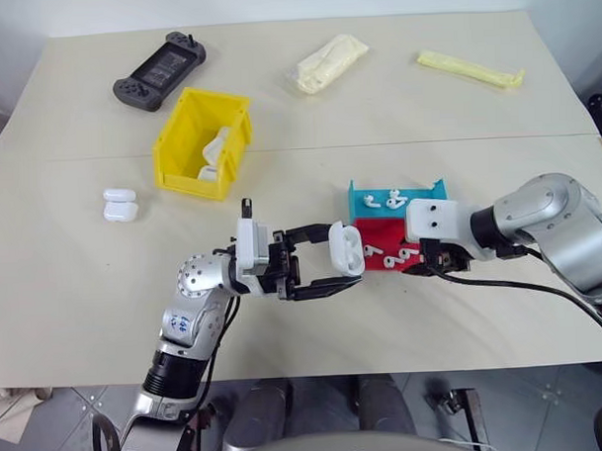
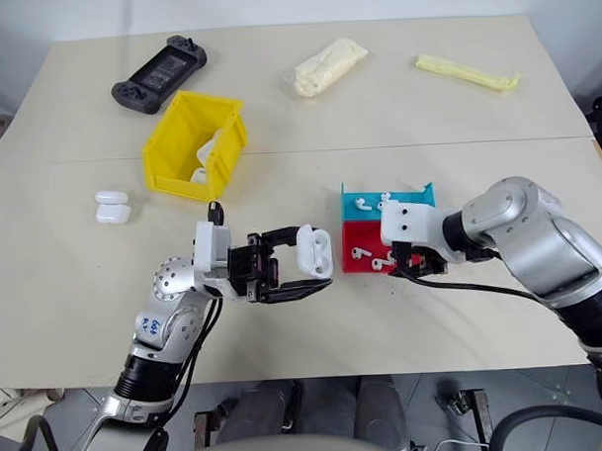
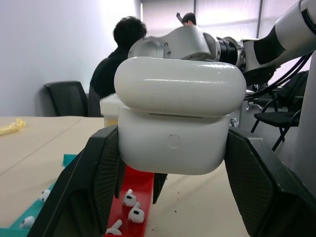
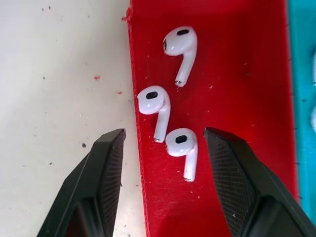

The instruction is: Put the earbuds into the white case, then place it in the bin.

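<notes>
My left gripper (image 1: 344, 254) is shut on the white case (image 1: 347, 250), held above the table with its lid tipped open. In the left wrist view the case (image 3: 180, 118) sits between both black fingers (image 3: 94, 182). Just right of it lies a small red tray (image 1: 385, 234) with three earbuds (image 4: 153, 101) in it. My right gripper (image 4: 164, 132) hangs over that tray, pointing down with its fingers open. They straddle two earbuds and the tray's edge without touching them. The yellow bin (image 1: 184, 131) stands at the back left with white cases inside.
A cyan tray (image 1: 419, 196) with more earbuds adjoins the red tray's far side. One spare white case lies left of the bin. A black game controller (image 1: 159, 70), a pale plastic bag (image 1: 330, 62) and a yellow strip (image 1: 471, 69) lie along the table's back.
</notes>
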